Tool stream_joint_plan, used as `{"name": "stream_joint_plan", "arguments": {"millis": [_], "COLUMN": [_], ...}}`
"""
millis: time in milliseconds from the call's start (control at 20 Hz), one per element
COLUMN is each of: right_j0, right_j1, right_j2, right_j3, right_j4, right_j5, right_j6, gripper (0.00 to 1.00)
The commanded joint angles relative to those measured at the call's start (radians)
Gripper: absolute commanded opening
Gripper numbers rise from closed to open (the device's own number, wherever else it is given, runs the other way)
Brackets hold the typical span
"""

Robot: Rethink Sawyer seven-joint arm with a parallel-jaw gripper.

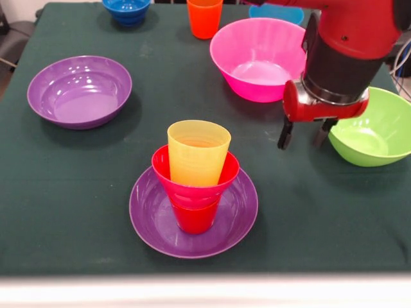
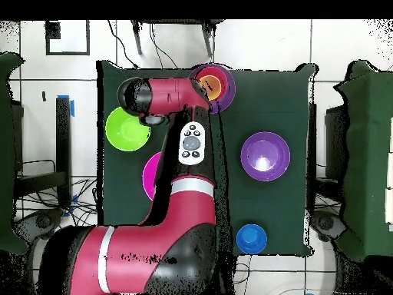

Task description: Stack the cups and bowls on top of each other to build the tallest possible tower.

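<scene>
Front view: behind the tower stands the pink bowl, beside it the lime bowl; the hand, fingers apart and empty, hangs between tower and lime bowl; overhead view: the arm hides the hand, the tower just past its end.

A table covered by a dark green cloth is seen in both views. In the front view, a pale strip is seen along the table's near edge, and a dark chair-like shape is partly shown at the upper left corner. In the overhead view, a floor of light tiles is shown around the table, with black cables trailed across it. Blue tape is stuck to the floor beside the table. Further dark green surfaces are placed at both side edges.
</scene>
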Motion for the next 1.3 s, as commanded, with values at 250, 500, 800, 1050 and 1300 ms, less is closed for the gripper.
{"name": "stream_joint_plan", "arguments": {"millis": [250, 500, 800, 1050, 1300], "right_j0": [0.004, 0.005, 0.006, 0.010, 0.018], "right_j1": [0.012, 0.022, 0.062, 0.068, 0.034], "right_j2": [0.036, 0.034, 0.055, 0.067, 0.025], "right_j3": [-0.154, -0.306, -0.397, -0.328, -0.189], "right_j4": [-0.009, -0.001, -0.010, -0.023, -0.078], "right_j5": [0.227, 0.473, 0.529, 0.414, 0.235], "right_j6": [0.038, 0.024, 0.024, 0.017, 0.007], "gripper": [1.00, 1.00, 1.00, 1.00, 1.00]}}
